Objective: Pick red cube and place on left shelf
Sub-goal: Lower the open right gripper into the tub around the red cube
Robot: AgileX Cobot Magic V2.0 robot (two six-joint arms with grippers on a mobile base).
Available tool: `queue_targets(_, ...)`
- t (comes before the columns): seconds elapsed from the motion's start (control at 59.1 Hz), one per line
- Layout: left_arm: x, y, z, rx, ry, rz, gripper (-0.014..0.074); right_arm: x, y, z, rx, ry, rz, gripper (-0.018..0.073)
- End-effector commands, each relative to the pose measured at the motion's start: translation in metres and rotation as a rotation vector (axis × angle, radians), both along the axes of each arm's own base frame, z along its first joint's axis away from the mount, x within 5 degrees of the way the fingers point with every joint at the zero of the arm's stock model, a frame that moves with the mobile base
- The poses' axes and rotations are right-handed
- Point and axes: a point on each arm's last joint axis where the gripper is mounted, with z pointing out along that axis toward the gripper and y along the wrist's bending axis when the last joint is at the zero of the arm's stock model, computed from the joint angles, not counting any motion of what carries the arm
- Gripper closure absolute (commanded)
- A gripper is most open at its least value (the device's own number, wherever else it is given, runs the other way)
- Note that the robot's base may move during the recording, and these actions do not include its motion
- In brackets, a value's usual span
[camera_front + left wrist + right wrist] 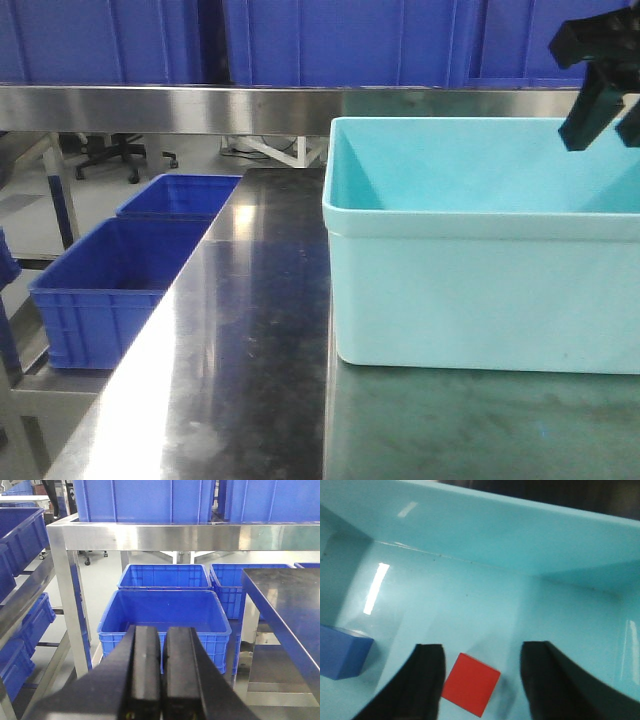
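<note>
— Two pincers on this rig. How do they stand?

— My left pincer (162, 635) is pressed together. Its flat black pads meet along one thin seam, with nothing between them. My right pincer (482, 655) is spread wide and carries nothing. In the front view it hangs dark and angular over the far right rim of the bin (480, 290).

— And the red cube?

— The red cube (471, 691) lies on the bin's smooth floor. It is matte and sharp-edged, and turned cornerwise to my right wrist camera. From there I see it in the gap between the two black fingers, nearer the left one. I cannot tell how high the tips are above it. A blue block (342, 651), also square-cornered, sits apart from it toward the left edge of that view, by the bin wall.

— What is the bin like?

— It is pale turquoise plastic, rectangular, with glossy walls and a thick lip around the top. It stands on the counter (250, 330), a dark polished steel top streaked with glare.

— The left shelf?

— The left shelf (150, 536) is built of brushed stainless square posts and rails. Deep-blue ribbed plastic crates (165, 615) sit open-topped on its low tier beside the counter. More of them stand on the rail above.
</note>
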Motion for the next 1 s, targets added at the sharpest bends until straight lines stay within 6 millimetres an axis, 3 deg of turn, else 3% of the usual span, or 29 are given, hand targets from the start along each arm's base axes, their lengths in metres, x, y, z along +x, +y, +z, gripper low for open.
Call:
queue_targets(0.0,0.0,0.0,0.001,-0.009,-0.08,-0.007,0.0495,0.001,0.0,0.021,0.017,-0.094,-0.002,-0.0031)
queue_targets(0.389,0.0,0.0,0.001,-0.009,-0.08,-0.007,0.0495,0.003,0.0,0.017,0.014,-0.074,-0.002,-0.003)
queue_targets(0.71,0.0,0.0,0.001,-0.009,-0.08,-0.007,0.0495,0.015,0.002,-0.015,-0.007,0.067,0.001,-0.003)
queue_targets(0.981,0.0,0.0,0.001,-0.009,-0.08,-0.007,0.0495,0.022,0.003,-0.03,-0.013,0.113,0.0,-0.003)
